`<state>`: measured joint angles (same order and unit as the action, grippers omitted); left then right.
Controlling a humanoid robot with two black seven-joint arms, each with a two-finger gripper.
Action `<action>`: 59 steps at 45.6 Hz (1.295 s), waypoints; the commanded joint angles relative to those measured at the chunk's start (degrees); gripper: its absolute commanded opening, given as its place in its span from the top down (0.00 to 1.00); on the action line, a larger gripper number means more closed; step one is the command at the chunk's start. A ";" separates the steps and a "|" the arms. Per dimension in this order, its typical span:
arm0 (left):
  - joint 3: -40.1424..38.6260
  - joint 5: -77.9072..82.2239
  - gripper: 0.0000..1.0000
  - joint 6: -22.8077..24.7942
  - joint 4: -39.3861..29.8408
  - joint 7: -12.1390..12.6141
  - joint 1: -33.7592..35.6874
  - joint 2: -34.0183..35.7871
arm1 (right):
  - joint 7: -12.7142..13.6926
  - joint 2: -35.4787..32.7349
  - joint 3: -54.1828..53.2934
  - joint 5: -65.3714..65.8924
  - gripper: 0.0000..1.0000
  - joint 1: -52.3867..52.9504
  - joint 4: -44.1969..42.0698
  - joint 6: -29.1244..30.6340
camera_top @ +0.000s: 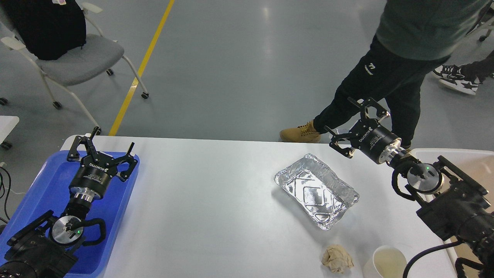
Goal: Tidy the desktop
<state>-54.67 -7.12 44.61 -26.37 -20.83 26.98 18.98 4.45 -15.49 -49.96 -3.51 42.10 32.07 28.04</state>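
Here, one foil tray (316, 190), one cup (386, 262), one paper wad (337, 259).

The paper cup (386, 263) and beige bin (469, 160) are cut off by the frame's edges.

Single head view, high, facing forward-down over desktop (216, 200).

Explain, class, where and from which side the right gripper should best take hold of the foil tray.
Probably the foil tray by its thin raised rim at the far-right long side, coming from above: one of the fingers inside the wall, one outside. It sits upright and empty, too wide to span, and that side faces the open right gripper.
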 commanded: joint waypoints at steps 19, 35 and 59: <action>0.00 0.00 0.01 0.04 0.00 0.00 0.00 0.00 | 0.48 -1.21 0.30 0.00 0.00 0.09 0.71 0.00; 0.00 0.00 0.01 0.04 0.00 0.00 0.00 0.00 | 0.56 -7.97 2.58 0.88 0.00 -1.14 8.09 -0.18; 0.00 0.00 0.01 0.04 0.00 0.00 0.00 0.00 | 0.74 -32.93 30.17 6.32 0.00 10.01 22.41 -0.44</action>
<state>-54.67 -7.12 44.66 -26.37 -20.82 26.98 18.98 5.12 -37.25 -32.77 -0.53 45.46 47.05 27.80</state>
